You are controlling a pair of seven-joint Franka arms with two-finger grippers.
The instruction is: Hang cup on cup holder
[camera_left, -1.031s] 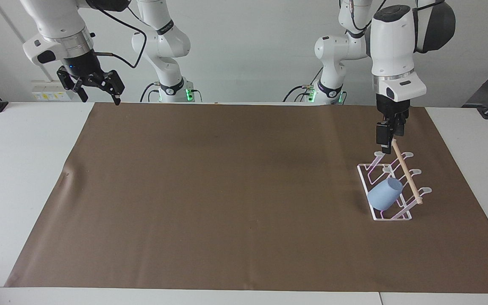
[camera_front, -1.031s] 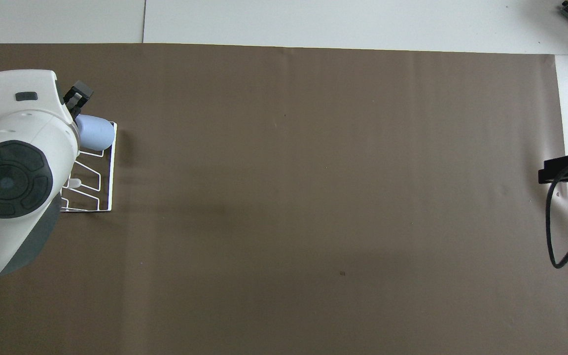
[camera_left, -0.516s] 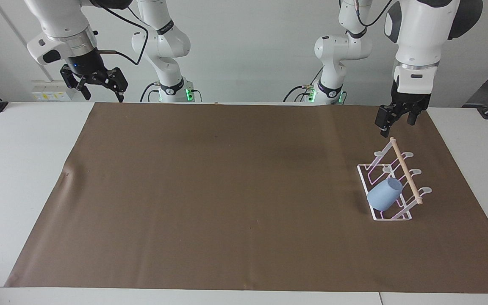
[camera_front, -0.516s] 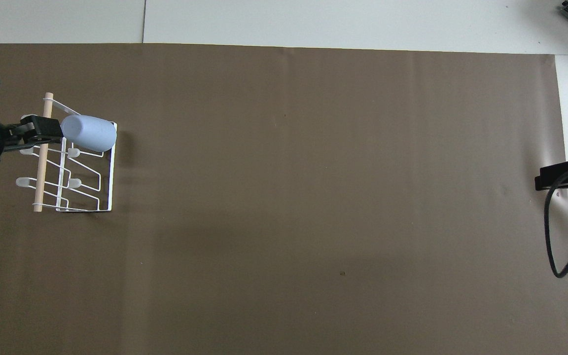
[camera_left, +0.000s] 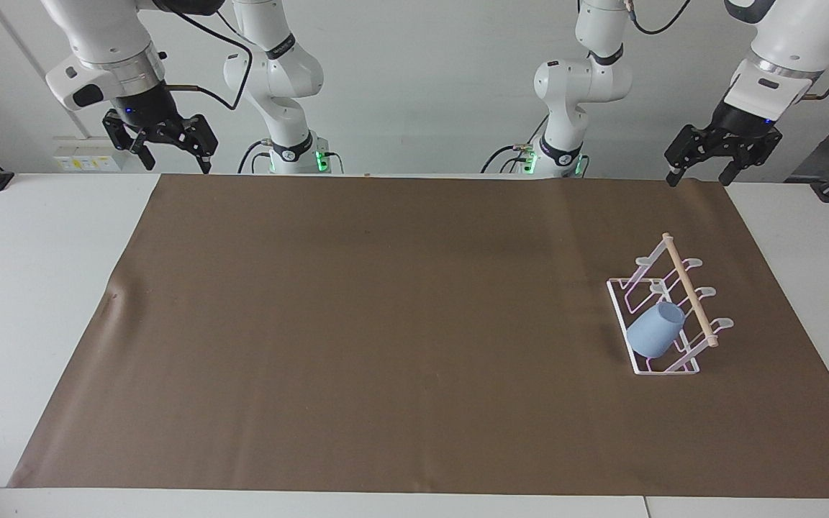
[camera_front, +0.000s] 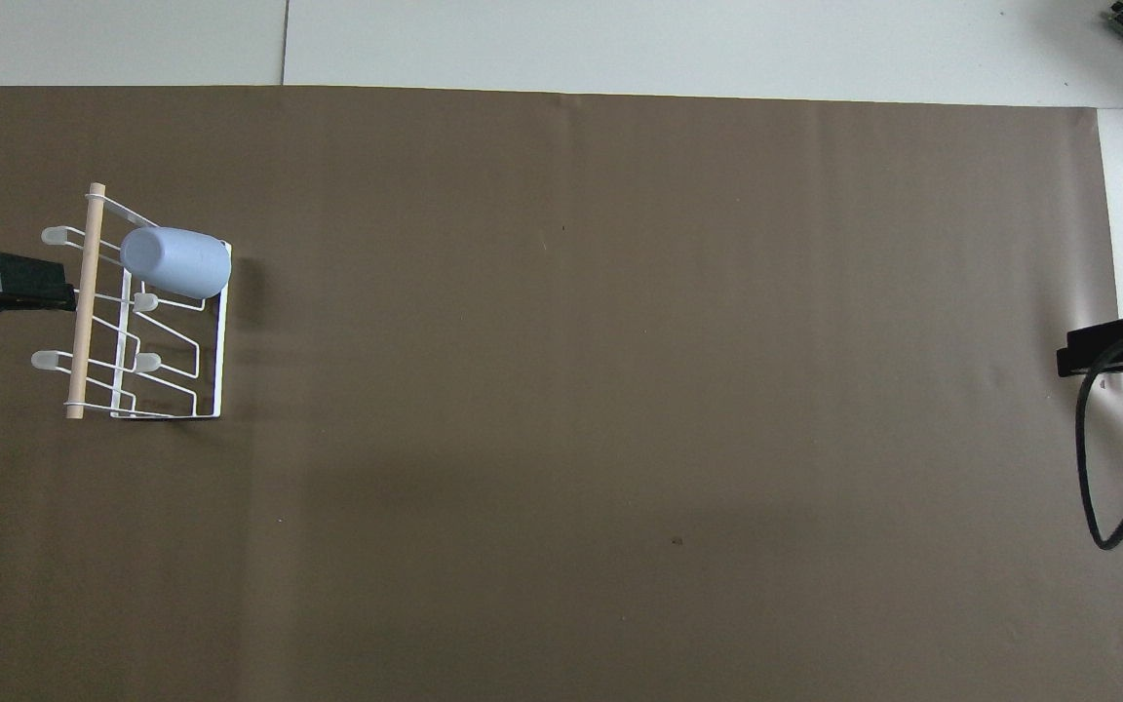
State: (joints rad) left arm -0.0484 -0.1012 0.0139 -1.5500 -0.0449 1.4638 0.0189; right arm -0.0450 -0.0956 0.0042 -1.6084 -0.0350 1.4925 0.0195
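Facing view, largest first: brown mat point(camera_left: 386, 324) spread over the white table point(camera_left: 40, 288), filling most of the frame. Up in the two top corners, both arms, the right parked and apparently waiting, the left still moving. Left gripper point(camera_left: 702, 176) in the air over the mat's upper corner on its own arm's side, fingers spread wide, holding nothing. Right gripper point(camera_left: 173, 165) raised at the other top corner, fingers likewise apart and empty.

Lower, at mid-height near the frame's edge at the left arm's end: cup holder point(camera_left: 663, 370), standing on the mat, with a wooden dowel point(camera_left: 688, 288) slanting across its top. Slung on a prong toward the holder's lower end in this view, tilted, base up toward the dowel, rim out toward the mat's middle: cup point(camera_left: 653, 331). Seen from overhead, sits at the upper end of the rack, close to the frame's edge.

Judged from that: hung already, nothing left to grasp. If handled again, probably light, stiff and smooth; tapered, so apt to squirt out of a pinch toward its narrow base. Best gripped across the exposed base half and drawn along the prong's slant, gently, since so light a rack could shift or tip.
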